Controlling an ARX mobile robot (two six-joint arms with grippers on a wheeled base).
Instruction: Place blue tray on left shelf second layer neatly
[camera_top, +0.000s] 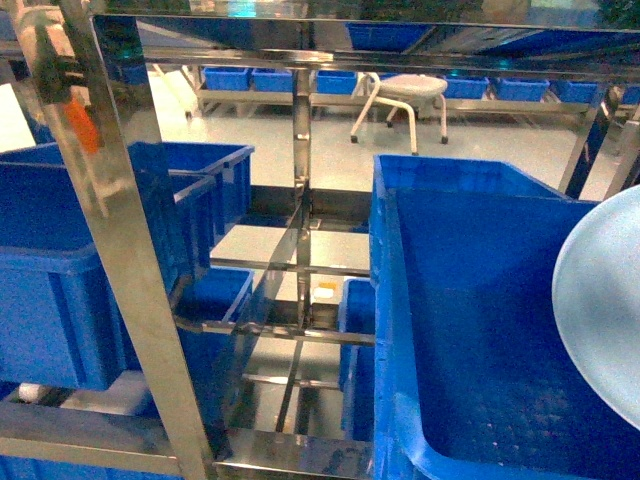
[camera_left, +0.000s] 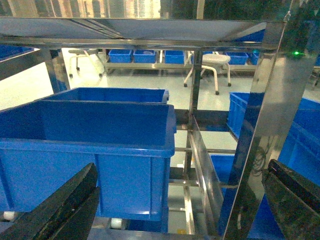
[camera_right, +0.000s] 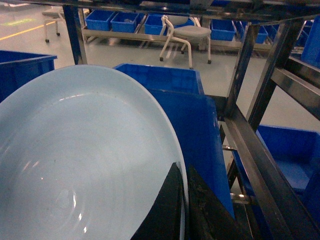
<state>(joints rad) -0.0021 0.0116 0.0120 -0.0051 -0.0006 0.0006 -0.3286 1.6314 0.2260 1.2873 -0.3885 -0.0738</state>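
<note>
My right hand (camera_right: 182, 210) is clamped on the rim of the blue tray (camera_right: 85, 165), its two fingers pinching the near right edge, and the tray hangs above a deep blue crate (camera_top: 480, 330) at the far right of the head view. The left shelf (camera_top: 130, 260) lies well off to the tray's left, past the middle upright, so I judge the coming move a carry leftward across the robot. My left hand (camera_left: 175, 210) is spread wide and holds nothing, facing a crate (camera_left: 100, 145) on that shelf.
</note>
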